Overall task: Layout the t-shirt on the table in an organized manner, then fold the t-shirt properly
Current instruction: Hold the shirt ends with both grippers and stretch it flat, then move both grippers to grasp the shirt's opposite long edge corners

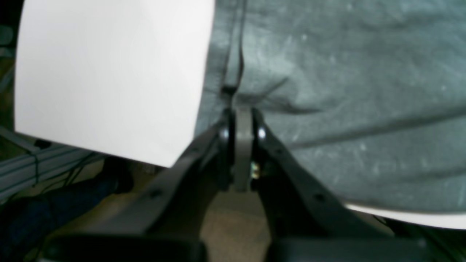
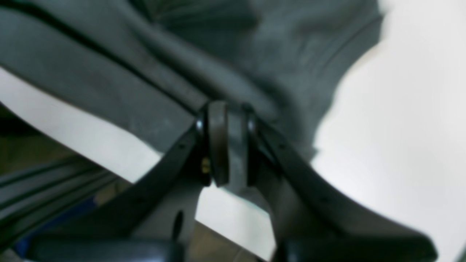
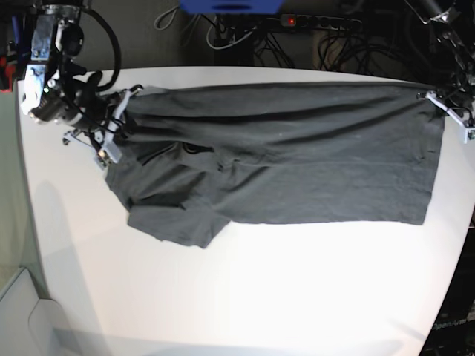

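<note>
upper left: right gripper (image 3: 111,126) clamped on t-shirt (image 3: 297,163) shoulder end | centre: shirt pulled taut across far half of table (image 3: 260,297), likely to flatten it | upper right: left gripper (image 3: 445,100) pinching hem corner

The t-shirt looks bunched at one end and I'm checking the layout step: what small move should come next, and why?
Probably pull the right hand slightly outward and lower the cloth. Both hands pinch the t-shirt, left hand at the hem end, yet the sleeve end lies creased on the table.
</note>
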`<move>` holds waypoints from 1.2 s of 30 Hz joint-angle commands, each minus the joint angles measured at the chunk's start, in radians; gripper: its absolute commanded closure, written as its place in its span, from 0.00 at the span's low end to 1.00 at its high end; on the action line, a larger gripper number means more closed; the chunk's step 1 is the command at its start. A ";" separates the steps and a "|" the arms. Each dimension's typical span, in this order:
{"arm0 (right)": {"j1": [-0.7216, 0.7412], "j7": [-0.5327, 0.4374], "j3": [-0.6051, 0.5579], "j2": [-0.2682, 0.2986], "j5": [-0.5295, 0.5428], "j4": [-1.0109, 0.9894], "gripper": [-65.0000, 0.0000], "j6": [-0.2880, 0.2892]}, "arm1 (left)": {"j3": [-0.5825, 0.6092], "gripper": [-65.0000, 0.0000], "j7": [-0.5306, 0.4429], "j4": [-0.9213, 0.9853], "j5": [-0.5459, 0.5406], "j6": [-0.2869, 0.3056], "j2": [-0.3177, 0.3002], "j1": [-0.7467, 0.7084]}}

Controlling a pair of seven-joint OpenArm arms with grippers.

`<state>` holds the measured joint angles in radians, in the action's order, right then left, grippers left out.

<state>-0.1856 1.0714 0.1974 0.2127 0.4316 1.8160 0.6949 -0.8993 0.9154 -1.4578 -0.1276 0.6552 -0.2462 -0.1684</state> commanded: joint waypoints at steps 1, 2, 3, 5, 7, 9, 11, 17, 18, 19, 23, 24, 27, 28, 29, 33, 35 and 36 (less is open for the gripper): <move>0.039 -0.027 0.000 0.012 0.016 -0.005 0.91 0.003 | -0.004 0.98 -0.014 -0.017 -0.008 -0.001 -0.017 0.003; 0.059 -0.027 -0.011 0.012 0.016 -0.038 0.91 0.003 | -0.004 0.98 -0.014 -0.017 -0.008 -0.001 -0.017 0.003; 0.076 -0.027 -0.017 0.012 0.016 -0.069 0.91 0.003 | -0.004 0.98 -0.014 -0.017 -0.008 -0.001 -0.017 0.003; 0.102 -0.036 -0.034 0.015 0.016 -0.123 0.91 0.003 | -0.005 0.98 -0.014 -0.017 -0.008 -0.001 -0.017 0.002; 0.140 -0.038 -0.051 0.020 0.016 -0.172 0.91 0.003 | -0.028 0.98 -0.014 -0.017 -0.007 0.001 -0.017 0.002; 0.182 -0.038 -0.057 0.018 0.016 -0.220 0.91 0.003 | -0.056 0.98 -0.014 -0.017 -0.007 0.002 -0.017 0.002; 0.229 -0.040 -0.059 0.015 0.016 -0.284 0.91 0.003 | -0.065 0.98 -0.014 -0.017 -0.007 0.007 -0.017 0.002; 0.387 -0.125 -0.137 0.021 0.014 -0.486 0.91 0.003 | -0.065 0.98 -0.014 -0.017 0.001 0.008 -0.017 0.002; 0.415 -0.132 -0.141 0.027 0.014 -0.529 0.91 0.003 | -0.065 0.98 -0.014 -0.017 0.001 0.008 -0.017 0.002; 0.440 -0.139 -0.146 0.034 0.014 -0.566 0.91 0.003 | -0.065 0.98 -0.014 -0.017 0.001 0.008 -0.017 0.002; 0.489 -0.145 -0.155 0.044 0.014 -0.582 0.91 0.003 | -0.067 0.98 -0.014 -0.017 -0.008 0.010 -0.020 -0.012; 0.501 -0.144 -0.155 0.057 0.014 -0.560 0.91 0.003 | -0.067 0.98 -0.014 -0.021 -0.010 0.010 -0.020 -0.013; 0.513 -0.139 -0.154 0.072 0.014 -0.482 0.91 0.003 | -0.067 0.97 -0.014 -0.059 -0.010 0.011 -0.020 -0.009; 0.513 -0.130 -0.154 0.077 0.014 -0.454 0.91 0.003 | -0.067 0.97 -0.014 -0.074 -0.010 0.011 -0.018 -0.009; 0.519 -0.119 -0.155 0.083 0.014 -0.427 0.91 0.003 | -0.067 0.97 -0.014 -0.094 -0.010 0.011 -0.018 -0.007; 0.535 -0.076 -0.155 0.090 0.014 -0.393 0.91 0.003 | -0.062 0.83 0.008 -0.185 -0.010 0.011 -0.017 0.036; 0.547 -0.075 -0.157 0.109 0.014 -0.398 0.90 0.003 | -0.063 0.67 0.066 -0.214 -0.008 0.011 -0.017 0.080; 0.545 -0.078 -0.157 0.115 0.014 -0.398 0.87 0.003 | -0.063 0.59 0.086 -0.229 -0.007 0.011 -0.020 0.106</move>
<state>0.3286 1.0168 0.0334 0.3126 0.4305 1.4017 0.6949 -0.9596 1.0225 -1.6653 -0.1242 0.6693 -0.2440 -0.0685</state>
